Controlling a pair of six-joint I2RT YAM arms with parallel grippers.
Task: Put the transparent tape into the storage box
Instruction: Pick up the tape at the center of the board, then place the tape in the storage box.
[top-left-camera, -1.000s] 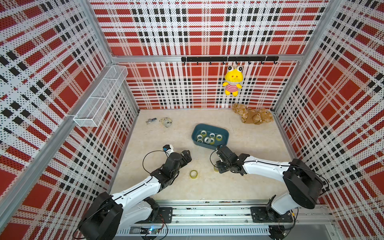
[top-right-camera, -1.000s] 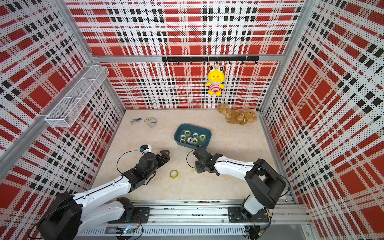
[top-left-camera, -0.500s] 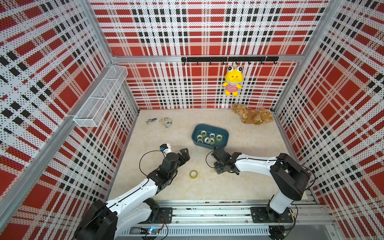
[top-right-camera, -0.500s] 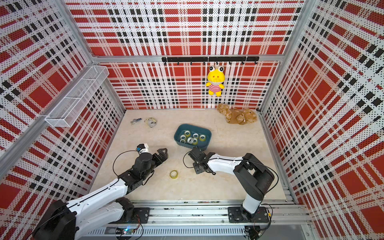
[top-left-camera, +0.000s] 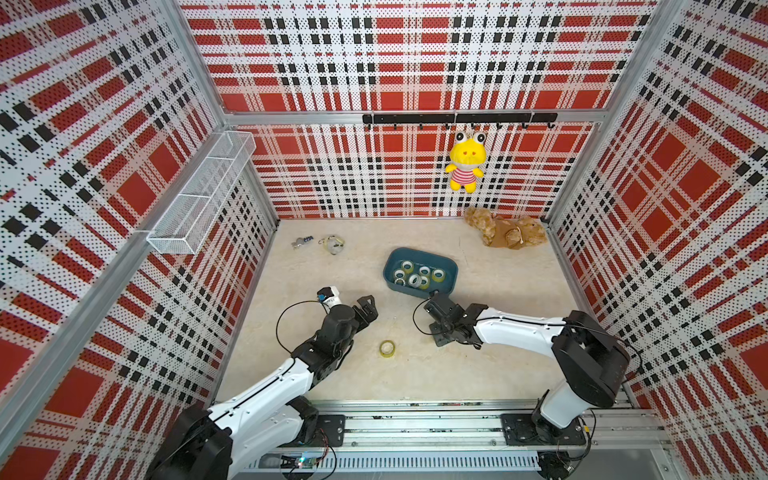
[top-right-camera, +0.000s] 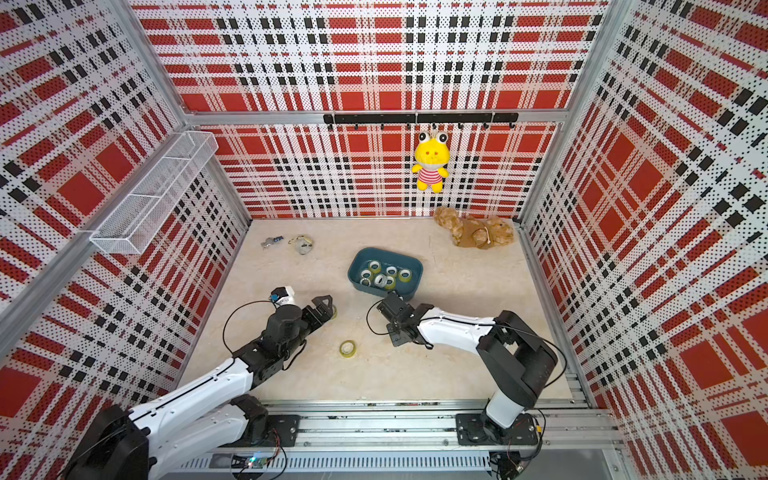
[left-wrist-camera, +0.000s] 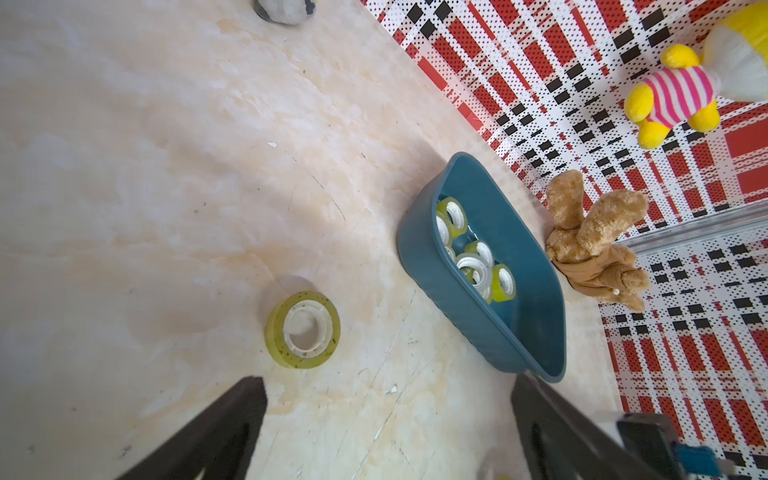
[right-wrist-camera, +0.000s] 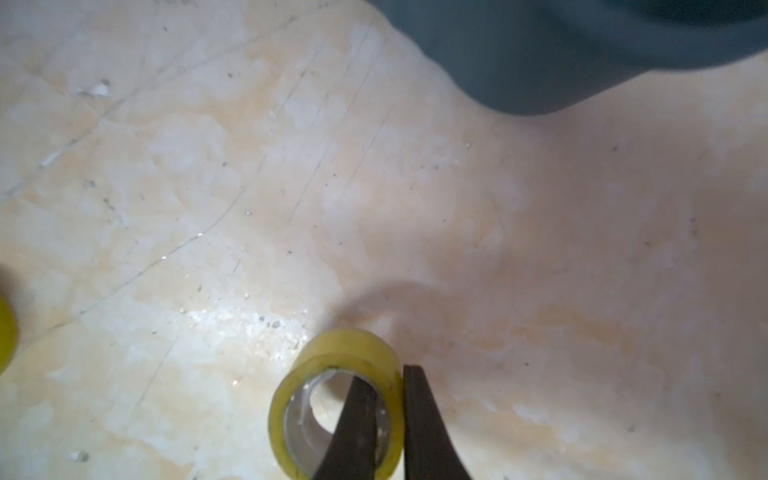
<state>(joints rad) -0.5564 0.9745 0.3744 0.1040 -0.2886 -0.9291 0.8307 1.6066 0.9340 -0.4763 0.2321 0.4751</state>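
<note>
R gripper (right-wrist-camera: 388, 382) pinches the wall of a transparent tape roll (right-wrist-camera: 345, 345), one finger inside the ring and one outside, just short of the storage box (top-left-camera: 451, 270) on its near side. A spare roll (top-left-camera: 387, 348) lies nearer, well short of the box. L gripper (left-wrist-camera: 386, 382) is spread wide w/ another roll (left-wrist-camera: 303, 330) on the table just ahead, box beyond. Box holds several rolls (top-left-camera: 415, 276). Brown plush (top-left-camera: 505, 235) lies past the box.

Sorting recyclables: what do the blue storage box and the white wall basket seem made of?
Storage box: probably moulded plastic, matte teal, with smooth rounded corners. Wall basket: apparently white-coated wire mesh; the wall pattern shows through.
</note>
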